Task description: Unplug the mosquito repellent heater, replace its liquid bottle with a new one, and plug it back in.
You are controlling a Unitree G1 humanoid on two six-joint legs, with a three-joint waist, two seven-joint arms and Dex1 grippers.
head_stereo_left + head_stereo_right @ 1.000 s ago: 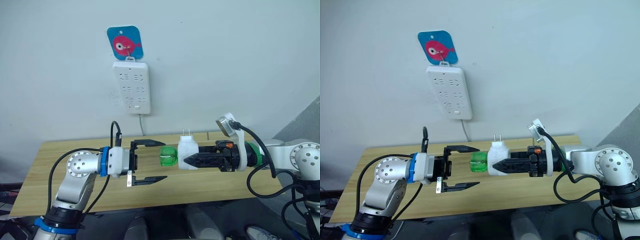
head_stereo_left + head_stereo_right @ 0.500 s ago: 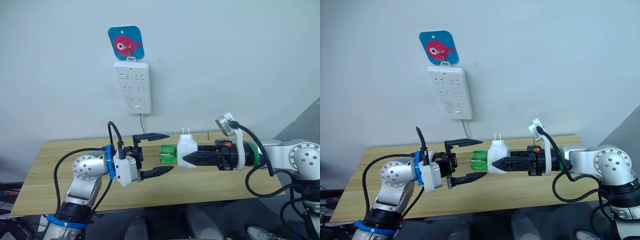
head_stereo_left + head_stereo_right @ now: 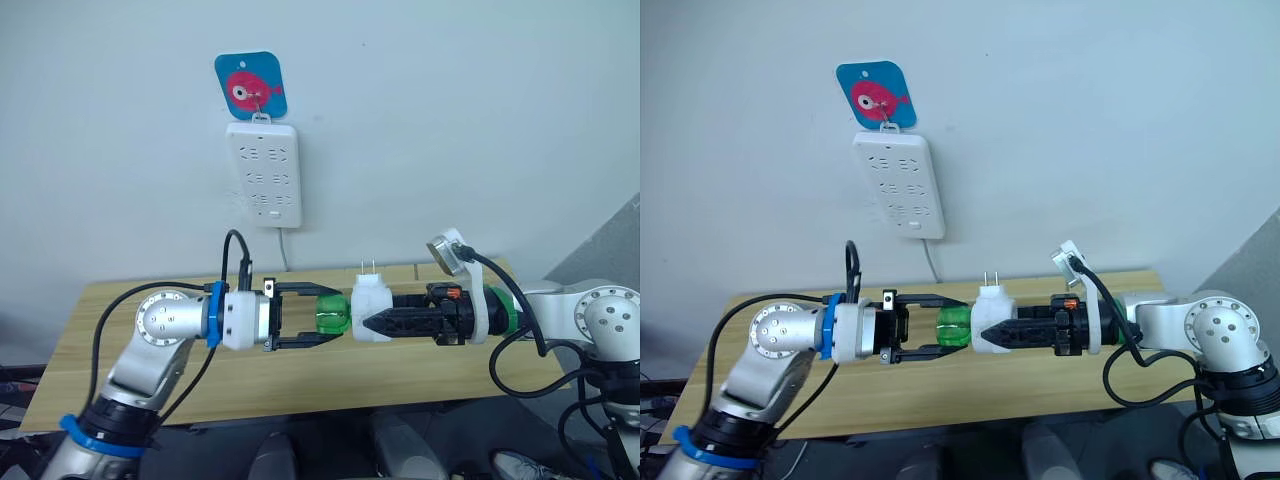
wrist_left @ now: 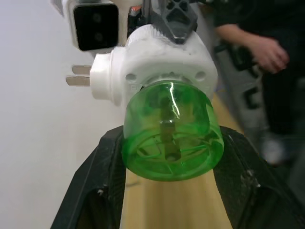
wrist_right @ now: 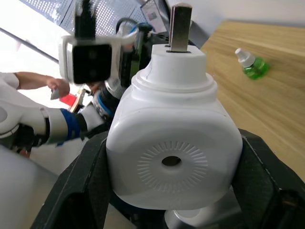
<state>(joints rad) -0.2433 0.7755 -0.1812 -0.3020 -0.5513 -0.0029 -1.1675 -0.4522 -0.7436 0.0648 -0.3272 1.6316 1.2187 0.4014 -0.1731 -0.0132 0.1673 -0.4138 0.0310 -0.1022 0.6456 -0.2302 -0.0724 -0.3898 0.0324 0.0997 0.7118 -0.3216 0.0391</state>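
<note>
Above the middle of a light wooden bench (image 3: 120,370), the right gripper (image 3: 368,322) holds the mosquito repellent heater (image 3: 369,307) sideways in mid-air, its jaws clenched on the white body, the two metal prongs (image 3: 368,266) pointing toward the wall and the round vent hole (image 5: 171,161) facing back toward that wrist. The green liquid bottle (image 3: 332,313) sticks out of the heater toward the robot's left, and the left gripper (image 3: 322,317) has its jaws around it, one black finger on the wall side and one on the near side, lying against the green plastic as far as the head views show; the left wrist view shows the two fingers (image 4: 93,191) flanking the bottle's round base. Heater and bottle hang clear of the bench top, with open air below them and toward the near edge. On the wall behind the far edge a long white power strip (image 3: 263,172) hangs from a hook on a blue card with a pink fish (image 3: 250,86), its sockets free and its cord dropping behind the bench. A second small green bottle with a white cap (image 5: 251,64) lies on the bench top, seen from the right wrist. A person's arm (image 4: 252,43) shows beyond the bench. No lettering can be read on any item.
</note>
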